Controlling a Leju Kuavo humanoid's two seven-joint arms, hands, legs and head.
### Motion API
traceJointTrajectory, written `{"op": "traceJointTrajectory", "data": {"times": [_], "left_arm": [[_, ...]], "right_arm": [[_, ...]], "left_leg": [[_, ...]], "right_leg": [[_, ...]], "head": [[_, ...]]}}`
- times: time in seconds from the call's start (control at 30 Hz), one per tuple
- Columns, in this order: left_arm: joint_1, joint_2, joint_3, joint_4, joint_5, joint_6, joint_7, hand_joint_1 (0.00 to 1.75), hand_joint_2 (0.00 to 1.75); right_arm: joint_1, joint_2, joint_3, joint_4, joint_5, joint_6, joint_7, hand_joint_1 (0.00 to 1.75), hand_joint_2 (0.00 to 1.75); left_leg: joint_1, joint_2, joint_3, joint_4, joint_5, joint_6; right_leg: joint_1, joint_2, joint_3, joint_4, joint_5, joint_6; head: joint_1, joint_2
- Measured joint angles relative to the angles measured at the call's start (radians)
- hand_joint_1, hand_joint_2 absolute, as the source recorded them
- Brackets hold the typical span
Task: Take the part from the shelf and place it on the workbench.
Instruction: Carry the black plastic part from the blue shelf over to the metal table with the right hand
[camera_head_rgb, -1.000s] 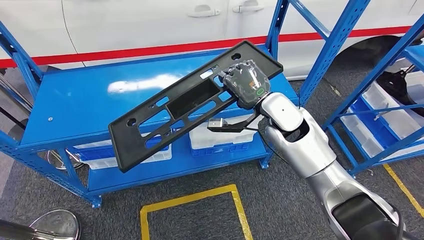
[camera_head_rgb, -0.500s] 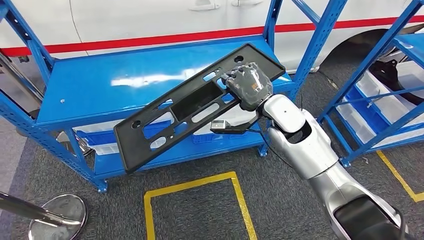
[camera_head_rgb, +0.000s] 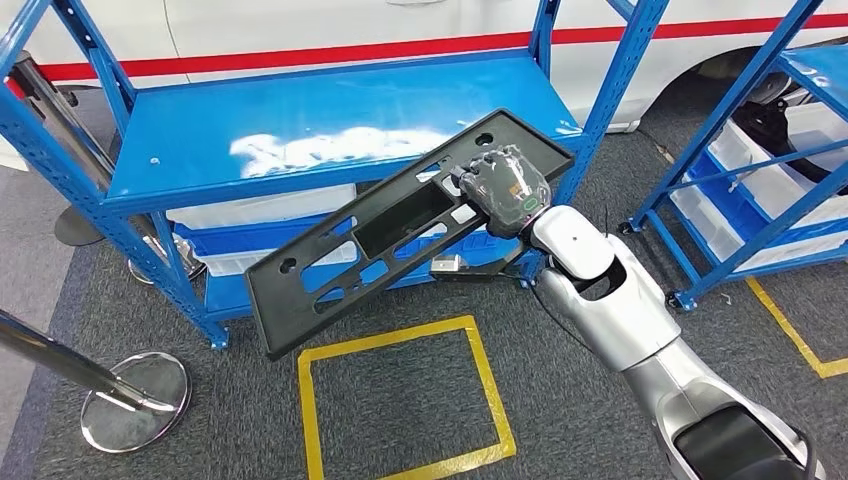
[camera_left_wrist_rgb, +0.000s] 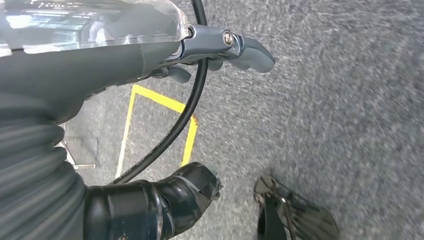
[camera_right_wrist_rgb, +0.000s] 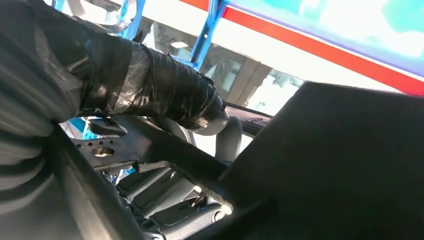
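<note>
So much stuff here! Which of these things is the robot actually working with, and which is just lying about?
Part of the job:
- black part, long and flat with cut-outs, held tilted in the air
- right robot hand, gripping the part near one end
- blue shelf, just behind the part

Just lying about:
- yellow floor square
- chrome post base
- white bins on the lower shelf level

Counting: one black part (camera_head_rgb: 400, 225) showing, one right hand (camera_head_rgb: 505, 185) gripping it. One blue shelf (camera_head_rgb: 330, 130) standing, one more at the right (camera_head_rgb: 770, 120). One yellow floor square (camera_head_rgb: 400, 400) lying below. Two chrome post bases (camera_head_rgb: 135, 400) sitting left.
</note>
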Motion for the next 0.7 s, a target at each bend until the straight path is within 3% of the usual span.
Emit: {"op": "traceJointTrajectory", "data": {"times": [0.03, 0.07, 0.13, 0.17, 0.2, 0.23, 0.3, 0.33, 0.4, 0.43, 0.5, 0.53, 0.6, 0.67, 0.7], "left_arm": [[0.001, -0.001, 0.0, 0.0, 0.0, 0.0, 0.001, 0.0, 1.75], [0.002, -0.001, 0.0, 0.0, 0.0, 0.001, 0.002, 0.0, 1.75], [0.001, -0.001, -0.001, 0.0, -0.002, 0.002, 0.002, 0.0, 1.75], [0.002, -0.001, -0.001, 0.0, -0.003, 0.001, 0.001, 0.0, 1.75], [0.002, -0.001, -0.001, 0.0, -0.004, 0.0, 0.0, 0.0, 1.75], [0.002, 0.0, -0.001, 0.0, -0.006, -0.003, -0.002, 0.0, 1.75], [0.001, -0.001, -0.001, 0.0, -0.006, -0.01, -0.008, 0.0, 1.75], [0.001, -0.002, -0.002, 0.0, -0.006, -0.014, -0.011, 0.0, 1.75], [0.001, -0.004, -0.002, 0.0, -0.006, -0.019, -0.018, 0.0, 1.75], [0.001, -0.005, -0.002, 0.0, -0.006, -0.019, -0.02, 0.0, 1.75], [0.002, -0.004, -0.002, 0.0, -0.006, -0.02, -0.022, 0.0, 1.75], [0.003, -0.002, -0.002, 0.0, -0.006, -0.02, -0.022, 0.0, 1.75], [0.003, 0.0, -0.002, 0.0, -0.005, -0.021, -0.022, 0.0, 1.75], [0.004, 0.001, -0.001, 0.0, -0.005, -0.021, -0.022, 0.0, 1.75], [0.004, 0.001, -0.001, 0.0, -0.004, -0.022, -0.022, 0.0, 1.75]], "right_arm": [[0.007, -0.003, 0.0, 0.0, 0.0, -0.001, 0.0, 1.75, 1.75], [0.012, -0.007, -0.001, 0.0, 0.0, -0.002, 0.0, 1.75, 1.75], [0.017, -0.014, -0.002, 0.0, 0.0, -0.003, 0.001, 1.75, 1.75], [0.018, -0.017, -0.003, 0.0, 0.0, -0.003, 0.001, 1.75, 1.75], [0.02, -0.019, -0.003, 0.0, -0.001, -0.002, 0.002, 1.75, 1.75], [0.021, -0.02, -0.004, 0.0, -0.008, 0.001, 0.001, 1.75, 1.75], [0.017, -0.022, -0.009, -0.003, -0.043, 0.02, -0.009, 1.75, 1.75], [0.01, -0.024, -0.016, -0.007, -0.072, 0.04, -0.017, 1.75, 1.75], [-0.018, -0.032, -0.038, -0.02, -0.139, 0.094, -0.031, 1.75, 1.75], [-0.039, -0.038, -0.05, -0.026, -0.171, 0.124, -0.034, 1.75, 1.75], [-0.083, -0.051, -0.07, -0.03, -0.222, 0.175, -0.037, 1.75, 1.75], [-0.104, -0.056, -0.077, -0.03, -0.24, 0.193, -0.039, 1.75, 1.75], [-0.136, -0.061, -0.086, -0.03, -0.258, 0.211, -0.045, 1.75, 1.75], [-0.153, -0.065, -0.092, -0.03, -0.261, 0.215, -0.049, 1.75, 1.75], [-0.156, -0.066, -0.093, -0.03, -0.261, 0.216, -0.05, 1.75, 1.75]], "left_leg": [[0.001, 0.002, -0.009, -0.002, 0.012, 0.01], [0.002, 0.005, -0.02, -0.004, 0.026, 0.019], [0.001, 0.008, -0.05, -0.004, 0.052, 0.029], [-0.001, 0.008, -0.066, -0.003, 0.065, 0.031], [-0.003, 0.009, -0.082, -0.002, 0.077, 0.031], [-0.005, 0.009, -0.098, 0.0, 0.088, 0.031], [-0.008, 0.008, -0.125, 0.002, 0.109, 0.029], [-0.01, 0.008, -0.136, 0.003, 0.119, 0.026], [-0.012, 0.007, -0.148, 0.001, 0.14, 0.017], [-0.011, 0.007, -0.151, -0.005, 0.152, 0.011], [-0.009, 0.006, -0.155, -0.016, 0.171, -0.001], [-0.009, 0.005, -0.16, -0.012, 0.161, -0.006], [-0.009, 0.004, -0.182, 0.05, 0.079, -0.013], [-0.008, 0.004, -0.207, 0.176, -0.019, -0.019], [-0.007, 0.005, -0.212, 0.235, -0.034, -0.022]], "right_leg": [[-0.003, 0.002, -0.006, 0.007, -0.017, 0.005], [-0.004, 0.004, -0.016, 0.031, -0.053, 0.01], [-0.006, 0.007, -0.039, 0.134, -0.162, 0.017], [-0.007, 0.007, -0.048, 0.196, -0.199, 0.02], [-0.007, 0.008, -0.048, 0.245, -0.211, 0.021], [-0.006, 0.008, -0.037, 0.269, -0.197, 0.019], [-0.003, 0.011, 0.034, 0.219, -0.145, 0.009], [0.001, 0.013, 0.091, 0.151, -0.14, -0.001], [0.009, 0.015, 0.184, 0.017, -0.163, -0.015], [0.013, 0.016, 0.203, -0.021, -0.173, -0.021], [0.012, 0.014, 0.197, -0.042, -0.155, -0.03], [0.01, 0.012, 0.192, -0.051, -0.141, -0.038], [0.003, 0.007, 0.171, -0.064, -0.111, -0.051], [0.005, 0.006, 0.141, -0.063, -0.085, -0.056], [0.006, 0.006, 0.123, -0.059, -0.073, -0.055]], "head": [[0.0, 0.0], [0.0, 0.0], [0.001, 0.0], [0.001, 0.0], [0.001, 0.0], [0.001, 0.0], [0.001, 0.0], [0.001, 0.0], [0.0, 0.0], [0.001, 0.0], [0.0, 0.0], [0.0, 0.0], [-0.001, 0.0], [-0.002, 0.0], [-0.002, 0.0]]}}
